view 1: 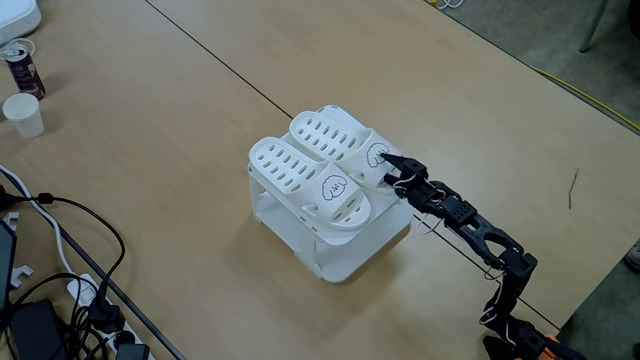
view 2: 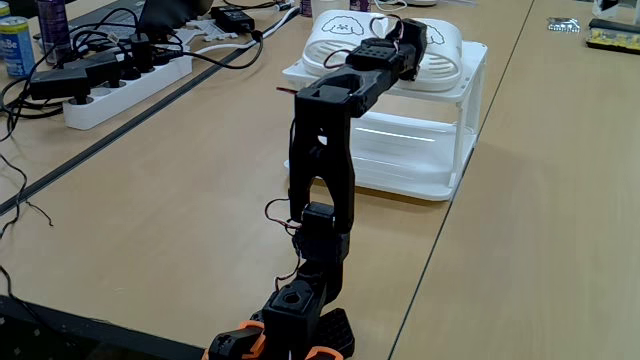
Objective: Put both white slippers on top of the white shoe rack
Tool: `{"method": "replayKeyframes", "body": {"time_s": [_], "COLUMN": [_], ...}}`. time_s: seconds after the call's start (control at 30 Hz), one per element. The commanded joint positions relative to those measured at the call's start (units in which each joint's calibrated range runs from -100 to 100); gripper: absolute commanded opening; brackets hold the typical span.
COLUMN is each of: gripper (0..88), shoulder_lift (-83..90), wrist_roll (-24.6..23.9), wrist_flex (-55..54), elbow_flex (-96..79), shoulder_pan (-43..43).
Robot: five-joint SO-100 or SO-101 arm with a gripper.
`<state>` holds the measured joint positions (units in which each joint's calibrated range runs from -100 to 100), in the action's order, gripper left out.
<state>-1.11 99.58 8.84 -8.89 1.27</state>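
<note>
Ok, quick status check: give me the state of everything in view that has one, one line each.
left slipper in a fixed view: flat on the rack top, sole down.
right slipper: on the rack top beside the other one, gripper at its strap end.
white shoe rack: upright, lower tier empty.
gripper: at the right slipper's strap; partly open.
paper cup: upright.
can: upright.

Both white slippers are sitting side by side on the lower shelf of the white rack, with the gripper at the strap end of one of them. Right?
Not quite: a fixed view shows both white slippers lying side by side on the top panel of the white shoe rack, not the lower shelf. The gripper is indeed at the strap end of one.
</note>
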Motion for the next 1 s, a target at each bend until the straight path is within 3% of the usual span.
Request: {"method": "replayKeyframes", "body": {"time_s": [0.0, 0.43, 0.5, 0.6, 0.63, 0.7, 0.97], "gripper": [23.7, 23.3, 18.0, 0.0, 1.5, 0.5, 0.8], "shoulder_lift": [3.6, 30.27, 36.07, 43.9, 46.17, 50.21, 59.38], "wrist_roll": [0.42, 0.42, 0.42, 0.42, 0.42, 0.42, 0.42], "wrist_flex": [-0.21, -0.3, -0.64, -0.99, -1.85, -8.32, -55.26], "elbow_flex": [0.82, -19.93, -25.25, -34.18, -37.34, -45.37, -84.52], "shoulder_pan": [-0.29, -5.22, -8.18, -11.55, -12.21, -12.29, -6.7]}}
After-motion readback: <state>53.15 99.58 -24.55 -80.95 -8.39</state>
